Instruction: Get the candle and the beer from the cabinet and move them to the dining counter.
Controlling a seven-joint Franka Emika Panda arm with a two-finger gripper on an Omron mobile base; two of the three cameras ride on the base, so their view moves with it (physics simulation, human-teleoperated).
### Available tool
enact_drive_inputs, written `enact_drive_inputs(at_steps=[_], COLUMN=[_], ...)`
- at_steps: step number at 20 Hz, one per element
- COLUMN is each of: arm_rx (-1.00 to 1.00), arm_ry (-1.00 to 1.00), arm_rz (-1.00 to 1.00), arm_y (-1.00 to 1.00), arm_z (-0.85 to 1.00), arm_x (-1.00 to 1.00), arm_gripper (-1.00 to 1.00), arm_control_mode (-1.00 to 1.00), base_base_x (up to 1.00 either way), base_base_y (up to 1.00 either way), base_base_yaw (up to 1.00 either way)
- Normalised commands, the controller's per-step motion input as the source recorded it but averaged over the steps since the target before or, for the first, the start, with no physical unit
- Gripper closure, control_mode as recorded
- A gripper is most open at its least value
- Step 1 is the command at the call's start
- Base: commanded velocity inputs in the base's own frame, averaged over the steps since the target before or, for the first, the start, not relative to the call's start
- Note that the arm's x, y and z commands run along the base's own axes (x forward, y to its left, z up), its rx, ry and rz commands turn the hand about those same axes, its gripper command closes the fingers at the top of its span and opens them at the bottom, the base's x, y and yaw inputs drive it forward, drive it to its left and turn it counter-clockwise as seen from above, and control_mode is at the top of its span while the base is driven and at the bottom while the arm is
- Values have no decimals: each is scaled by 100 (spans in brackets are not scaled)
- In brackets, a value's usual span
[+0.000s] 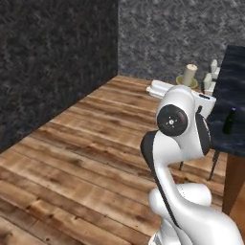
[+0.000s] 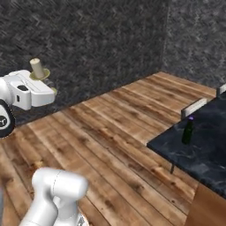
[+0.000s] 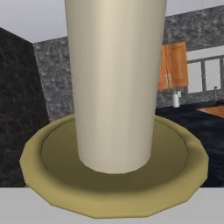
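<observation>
- Left base view: the candle [image 1: 190, 74] is seen raised above the arm's hand, beside the black tabletop [image 1: 234, 95], on which the beer [image 1: 229, 121] stands.
- Right base view: the candle [image 2: 38, 69] is carried at the tool [image 2: 49, 84] over the wood floor [image 2: 119, 123]; the beer [image 2: 188, 130] stands upright on the tabletop [image 2: 207, 150].
- Hand view: the candle [image 3: 114, 78] on its olive dish is seen close up; whether the tool is clenched cannot be told.

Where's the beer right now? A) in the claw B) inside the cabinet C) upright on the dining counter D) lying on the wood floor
C: the beer stands upright on the dining counter, near its edge, apart from the candle carried at the arm's end.
</observation>
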Motion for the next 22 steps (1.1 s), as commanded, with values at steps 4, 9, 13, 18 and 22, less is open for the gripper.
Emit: enact_drive_inputs(at_steps=[4, 9, 13, 18, 22], arm_rx=[0, 0, 0, 0, 0], arm_ry=[0, 0, 0, 0, 0], arm_rz=[0, 0, 0, 0, 0], arm_y=[0, 0, 0, 0, 0], arm_z=[0, 0, 0, 0, 0], arm_x=[0, 0, 0, 0, 0], arm_gripper=[100, 100, 100, 100, 100], arm_control_mode=[100, 100, 100, 100, 100], base_base_x=[64, 74, 85, 80, 75], base_base_y=[6, 21, 34, 37, 37], base_base_yaw=[-41, -35, -25, -27, -36])
